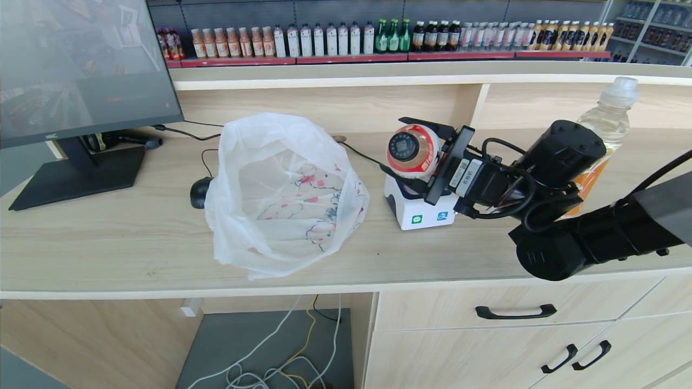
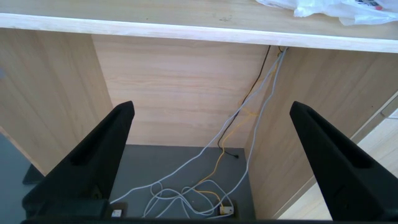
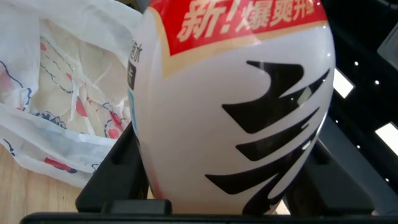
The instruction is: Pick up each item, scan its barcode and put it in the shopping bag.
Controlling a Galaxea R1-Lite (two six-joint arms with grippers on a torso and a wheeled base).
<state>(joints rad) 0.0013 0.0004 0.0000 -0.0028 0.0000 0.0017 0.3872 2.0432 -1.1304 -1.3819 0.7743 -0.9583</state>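
We see the right gripper (image 1: 403, 147) clamped on one rounded, glossy white container (image 1: 415, 156) with a red band, black brush-like stripes and a dark circular end. It is held on its side just above one small white box-shaped scanner (image 1: 419, 215) near the middle of the pale wood-grain counter (image 1: 108, 237). The gripper's dark fingers (image 3: 118, 177) press on opposite sides of the smooth shell. Toward the counter's left, one thin, crinkled, translucent white plastic shopping bag (image 1: 281, 189) with red and blue print stands open, with one black mouse (image 1: 199, 192) just beside it. One clear plastic bottle (image 1: 608, 124) with an orange label stands near the right rear edge, and one flat dark monitor (image 1: 81, 65) occupies the left rear corner. The left gripper (image 2: 211, 124) hangs below the counter's front edge with its two black fingers spread wide apart, above loose white and yellow cables (image 2: 205, 186).
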